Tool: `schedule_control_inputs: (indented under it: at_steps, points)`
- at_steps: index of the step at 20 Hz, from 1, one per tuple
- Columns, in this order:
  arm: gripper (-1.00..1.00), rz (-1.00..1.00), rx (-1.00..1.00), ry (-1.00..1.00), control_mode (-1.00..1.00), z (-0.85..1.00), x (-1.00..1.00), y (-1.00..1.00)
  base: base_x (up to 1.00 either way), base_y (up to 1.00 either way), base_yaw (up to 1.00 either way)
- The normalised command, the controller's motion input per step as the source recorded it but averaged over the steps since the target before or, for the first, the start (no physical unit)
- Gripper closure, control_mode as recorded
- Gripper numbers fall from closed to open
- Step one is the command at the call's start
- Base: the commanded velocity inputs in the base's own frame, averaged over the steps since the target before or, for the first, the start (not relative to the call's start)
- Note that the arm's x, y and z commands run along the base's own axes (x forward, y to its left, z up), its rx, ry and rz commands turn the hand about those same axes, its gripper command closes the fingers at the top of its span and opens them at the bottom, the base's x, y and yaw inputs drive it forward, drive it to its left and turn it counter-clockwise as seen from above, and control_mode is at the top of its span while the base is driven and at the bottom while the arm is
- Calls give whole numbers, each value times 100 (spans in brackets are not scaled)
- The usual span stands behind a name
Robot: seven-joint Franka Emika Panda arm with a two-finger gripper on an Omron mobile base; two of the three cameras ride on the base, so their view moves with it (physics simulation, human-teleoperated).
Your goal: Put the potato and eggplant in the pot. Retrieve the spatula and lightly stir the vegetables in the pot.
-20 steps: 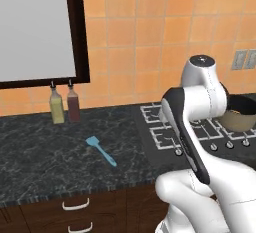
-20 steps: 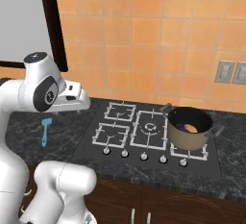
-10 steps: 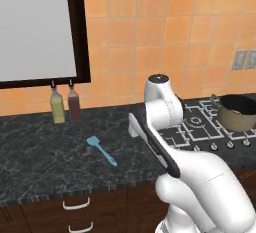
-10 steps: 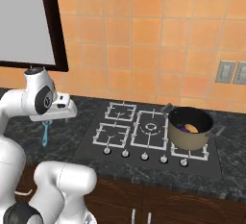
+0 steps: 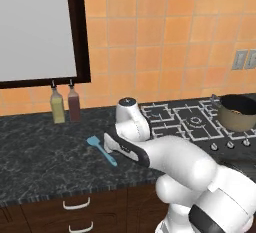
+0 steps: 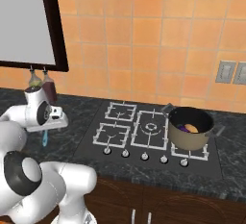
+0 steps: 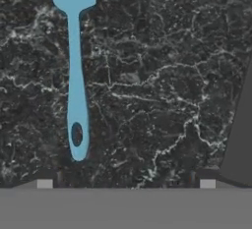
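We see the spatula (image 7: 75,71) lying flat on the dark counter (image 5: 35,157), toward its front edge, left of the stove (image 6: 149,131). Our gripper (image 7: 126,183) hovers above it with fingers spread wide and empty. The potato (image 6: 191,128) sits inside the pot (image 6: 188,132) at the stove's front right corner.

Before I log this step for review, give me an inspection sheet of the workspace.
Surface: dark marbled counter; stove set into it.
Job's things: spatula flat on the counter, untouched; pot on the stove's right burner, with an orange lump and a purple one inside.
Clutter: two bottles by the wall.
Claw: claw open, above the counter, handle end near one tip.
Cables: nothing seen.
Surroundings: orange tiled wall, dark-framed window, wall outlets, drawers below.
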Motion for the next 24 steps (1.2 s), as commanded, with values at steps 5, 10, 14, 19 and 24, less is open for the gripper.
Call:
schedule_control_inputs:
  at_steps: [5,10,14,19,24]
  points:
    - [-100,2,2,0,-100,-38,1,38,0,0,0]
    - [-100,0,2,3,-100,-42,0,27,0,0,0]
    - [-100,0,0,2,-100,-50,8,11,0,0,0]
    - [100,0,0,0,-100,-50,10,1,0,0,0]
    - [100,0,1,0,-100,-30,0,-1,0,0,0]
